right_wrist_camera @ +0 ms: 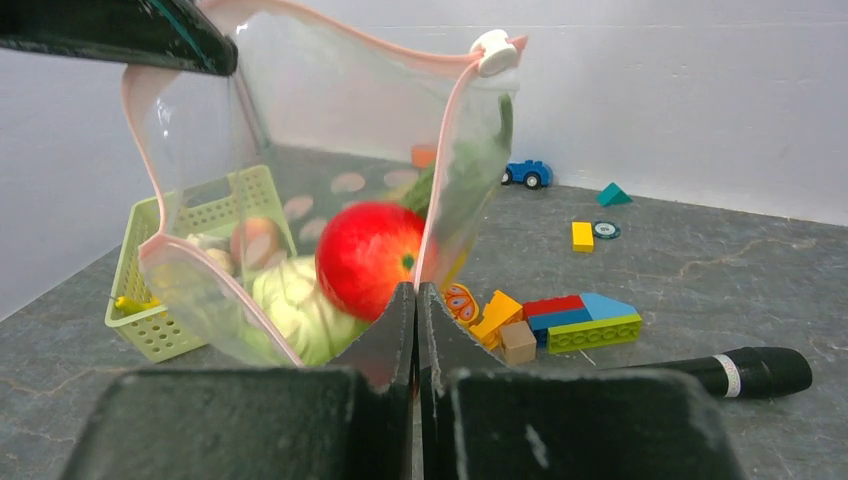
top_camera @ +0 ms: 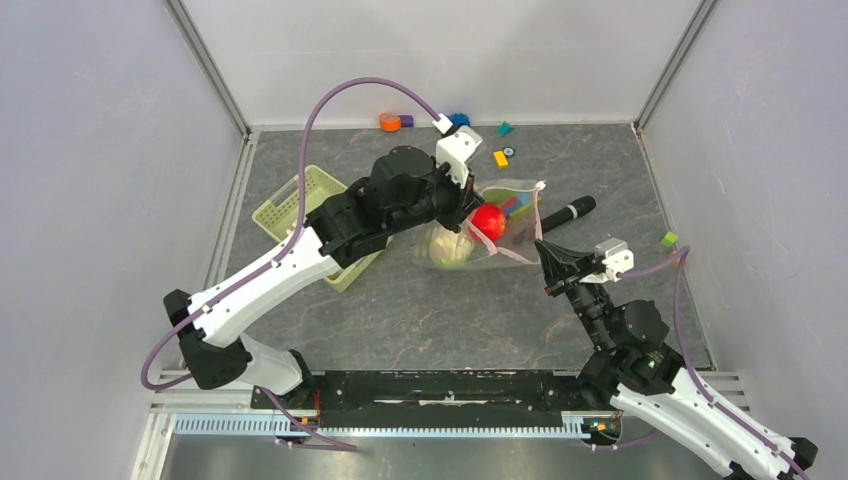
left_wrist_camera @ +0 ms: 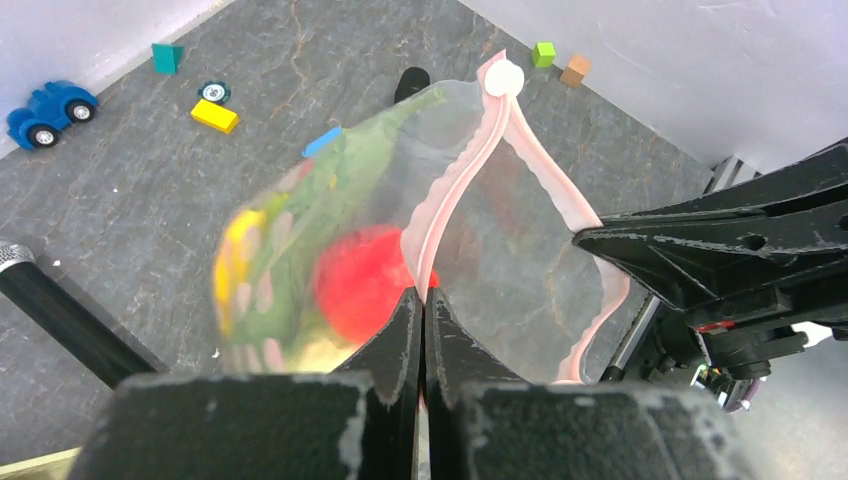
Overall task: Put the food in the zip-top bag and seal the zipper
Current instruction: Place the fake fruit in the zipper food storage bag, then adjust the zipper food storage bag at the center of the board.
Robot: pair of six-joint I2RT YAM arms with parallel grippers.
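Note:
The zip-top bag (top_camera: 505,225) hangs open between both grippers above the floor. My left gripper (left_wrist_camera: 422,292) is shut on one side of the pink zipper (left_wrist_camera: 470,170); in the top view the left gripper (top_camera: 472,213) sits just left of the red tomato (top_camera: 488,221). My right gripper (right_wrist_camera: 415,288) is shut on the opposite zipper edge, and its fingers (left_wrist_camera: 640,245) show in the left wrist view. Inside the bag lie the tomato (right_wrist_camera: 368,257), a green cabbage (right_wrist_camera: 295,308), a leafy vegetable (left_wrist_camera: 345,165) and a yellow banana (left_wrist_camera: 232,262). A white slider (right_wrist_camera: 492,52) sits at the zipper's end.
A pale green basket (top_camera: 300,212) stands left of the bag, under the left arm. A black cylinder (top_camera: 568,212) lies right of the bag. Building blocks (right_wrist_camera: 580,320) lie beside it, with more blocks and a blue toy car (left_wrist_camera: 45,108) near the back wall.

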